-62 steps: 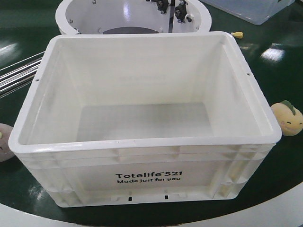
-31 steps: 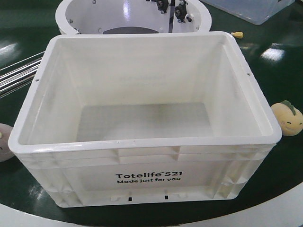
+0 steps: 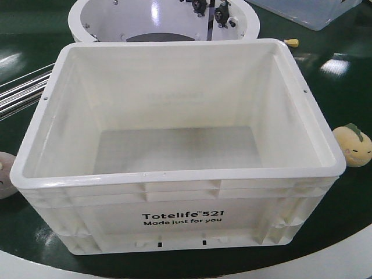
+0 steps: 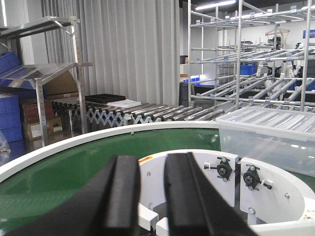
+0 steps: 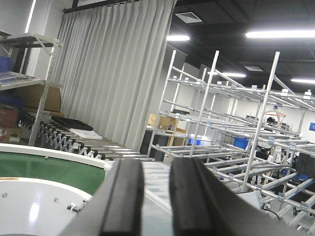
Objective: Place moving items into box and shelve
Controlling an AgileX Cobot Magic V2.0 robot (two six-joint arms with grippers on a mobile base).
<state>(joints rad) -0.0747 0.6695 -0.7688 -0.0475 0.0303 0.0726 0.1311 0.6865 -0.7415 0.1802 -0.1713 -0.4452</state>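
Observation:
The box, a large white tote printed "Totelife 521", stands empty in the middle of the front view on the green belt. One of the moving items, a pale yellow plush with a green leaf strip, lies on the belt against the box's right side. A brownish-pink plush shows partly at the left edge, beside the box. Neither gripper appears in the front view. My left gripper is raised over the belt, open and empty. My right gripper is also raised, with its fingers apart and nothing between them.
Behind the box is a white round hub with black fittings. A clear plastic bin sits at the back right. Metal rollers run along the left. Metal racks and blue bins stand beyond the conveyor.

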